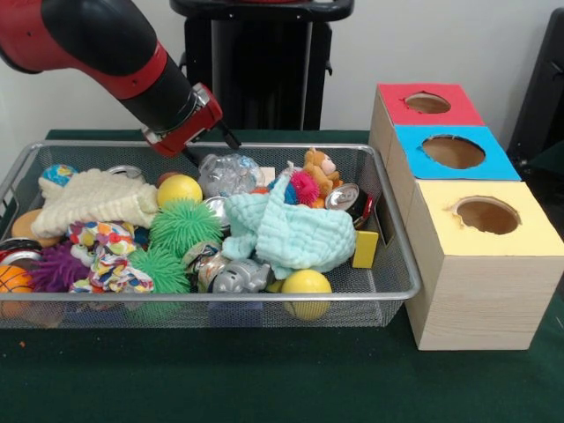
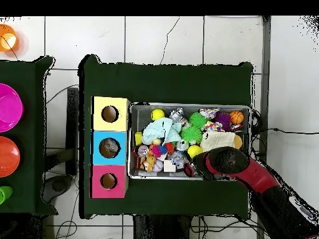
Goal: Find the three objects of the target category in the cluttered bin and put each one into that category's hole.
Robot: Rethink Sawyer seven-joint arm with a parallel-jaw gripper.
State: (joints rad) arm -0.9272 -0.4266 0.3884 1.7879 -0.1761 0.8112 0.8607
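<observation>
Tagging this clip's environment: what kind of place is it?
Likely a robotics lab sorting setup: a wire bin of mixed toys and cans, three colour-topped boxes with holes, and a tiled floor with loose cables.

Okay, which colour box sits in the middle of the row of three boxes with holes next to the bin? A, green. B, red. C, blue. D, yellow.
C: the blue box sits between the red box and the yellow box beside the bin.
</observation>
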